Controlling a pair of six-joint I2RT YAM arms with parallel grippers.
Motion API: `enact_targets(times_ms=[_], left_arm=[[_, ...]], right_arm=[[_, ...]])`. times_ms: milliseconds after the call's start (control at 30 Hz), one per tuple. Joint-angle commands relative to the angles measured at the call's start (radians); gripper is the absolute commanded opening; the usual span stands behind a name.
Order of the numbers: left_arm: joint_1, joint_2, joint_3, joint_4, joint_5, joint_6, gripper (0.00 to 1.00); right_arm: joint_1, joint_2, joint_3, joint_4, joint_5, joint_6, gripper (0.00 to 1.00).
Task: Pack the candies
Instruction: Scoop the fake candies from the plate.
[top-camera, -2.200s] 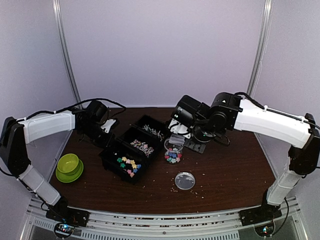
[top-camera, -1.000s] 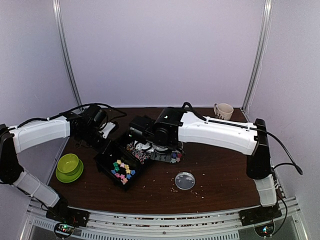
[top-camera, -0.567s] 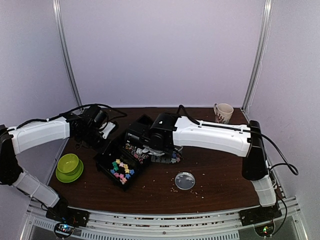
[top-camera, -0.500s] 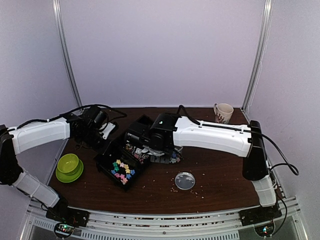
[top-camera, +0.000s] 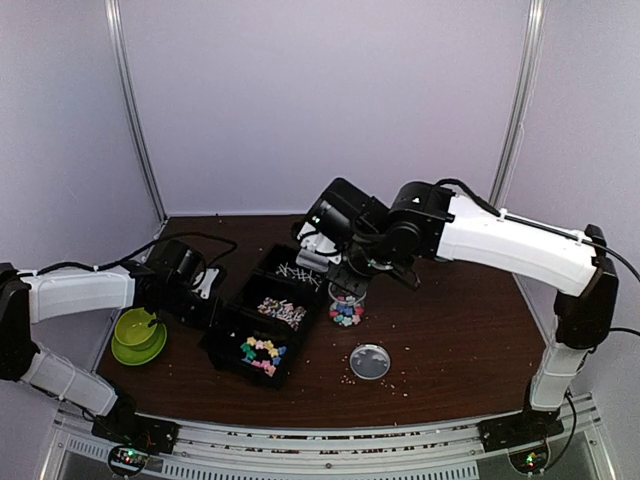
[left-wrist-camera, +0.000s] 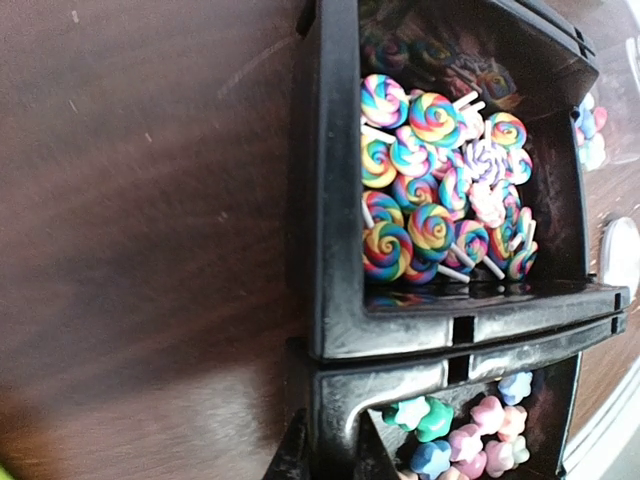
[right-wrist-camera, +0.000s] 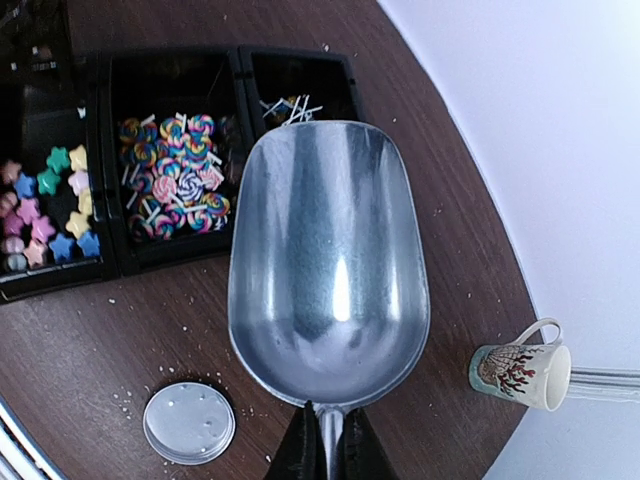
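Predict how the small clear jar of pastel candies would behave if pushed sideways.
The small clear jar looks light and narrow, so it would probably slide or tip. Its round clear lid lies apart, so the pastel candies would likely spill.

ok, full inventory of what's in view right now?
tray: one, black, three compartments, centre-left
star candies: many, pastel pink, yellow, green and blue, near compartment
lollipops: many, rainbow swirls on white sticks, middle compartment
stick pieces: several, mostly white, far compartment
jar: one, clear, mixed candies inside, right of tray
lid: one, round, flat on table nearer than jar
bowl: one, green, on saucer
saucer: one, green, left side
mug: one, pale with red pattern, by the wall
crumbs: scattered, pale, around lid
scoop: one, metal, empty
left fingers: shut on tray wall
right fingers: shut on scoop handle
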Motion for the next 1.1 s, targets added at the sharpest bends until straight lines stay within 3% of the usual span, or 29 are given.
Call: enact_targets(times_ms=[0, 333, 600, 700, 1067], left_arm=[[0.031, -0.047, -0.072, 0.351, 0.153, -0.158, 0.0], [0.127, -0.021, -0.313, 0.809, 0.35, -0.409, 0.0], [0.164, 0.083, -0.374, 0.985, 0.416, -0.475, 0.0], [0.164, 0.088, -0.351, 0.914, 0.41, -0.441, 0.0], [0.162, -0.099, -0.091, 0.245, 0.217, -0.14, 0.0]], right_arm=[[-0.005, -0.081, -0.051, 0.115, -0.033, 0.035, 0.0], [-0.01, -0.13, -0.136, 0.144, -0.045, 0.052, 0.0], [-0.013, -0.144, -0.16, 0.151, -0.037, 0.05, 0.0], [-0.013, -0.141, -0.159, 0.144, -0.04, 0.045, 0.0], [-0.013, -0.057, -0.053, 0.021, -0.052, -0.017, 0.0]])
